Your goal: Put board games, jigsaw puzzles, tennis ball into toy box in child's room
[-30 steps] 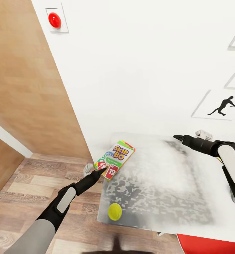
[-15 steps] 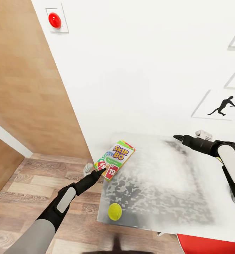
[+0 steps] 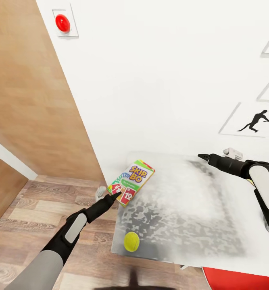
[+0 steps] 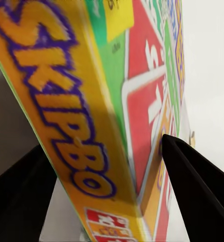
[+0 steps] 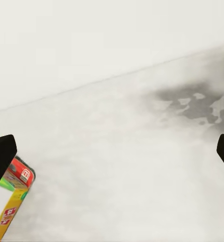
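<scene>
White wall (image 3: 170,72) of the child's room, bearing a black baseball silhouette picture (image 3: 253,121) and a red round fixture (image 3: 62,23); wood-plank floor (image 3: 25,213) below. The table (image 3: 182,225), with a pale grey mottled top, stands against the wall. A red chair seat (image 3: 239,280) shows at the near edge.

Skip-Bo board game (image 3: 131,182) lies near the table's far left corner, its near end overhanging or just reaching the table edge. The left gripper (image 3: 110,196) is at this near end; in the left wrist view the box (image 4: 86,116) sits between the two dark fingers (image 4: 192,186), which straddle its edge. Contact seems likely, but the close, blurred view does not settle whether the fingers press on it or merely flank it.

Right gripper (image 3: 213,157) hovers above the table's far right part, well apart from the game; in the right wrist view its fingers (image 5: 1,154) are spread wide over bare tabletop, holding nothing.

Tennis ball (image 3: 131,241) rests near the table's front left edge, untouched.

Progress, as judged: no toy box is seen here, so no item can be counted as stowed. The Skip-Bo game is the item in hand; the ball remains to be collected.
</scene>
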